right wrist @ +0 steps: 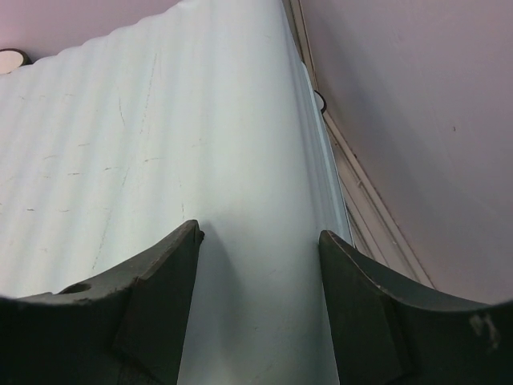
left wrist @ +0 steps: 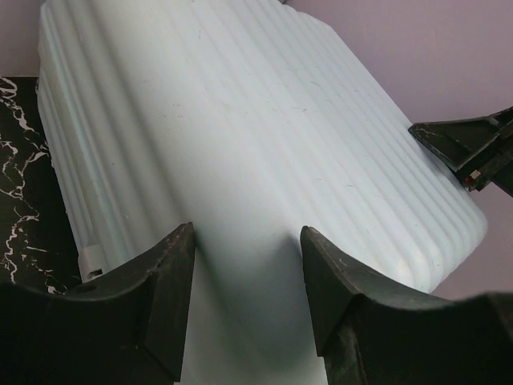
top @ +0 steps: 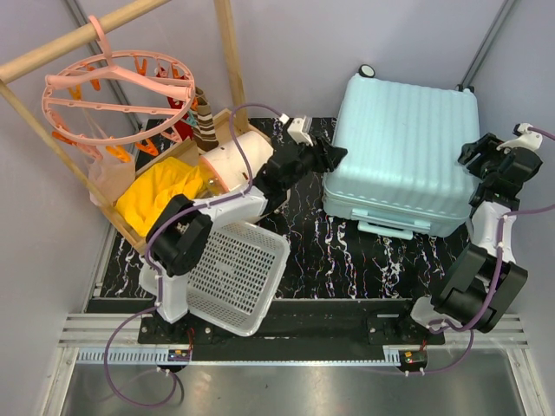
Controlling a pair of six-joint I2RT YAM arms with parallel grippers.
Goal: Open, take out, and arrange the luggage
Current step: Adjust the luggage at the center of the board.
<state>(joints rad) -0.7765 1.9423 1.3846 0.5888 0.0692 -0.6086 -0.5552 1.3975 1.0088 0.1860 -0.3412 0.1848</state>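
A: Overhead view is showing bright, even light. The metal strip (top: 277, 390) along the bottom edge is giving off a dull sheen.

B: In the wrist views the luggage (left wrist: 264, 120) is nearly washing out. The left gripper (left wrist: 247, 233) and right gripper (right wrist: 259, 234) are reading dark, with edges blurring, and are casting faint shadows lower centre.

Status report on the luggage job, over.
Left tool, right tool open, flanking luggage. Luggage shut, lying flat. White basket off to the left, not blocking.
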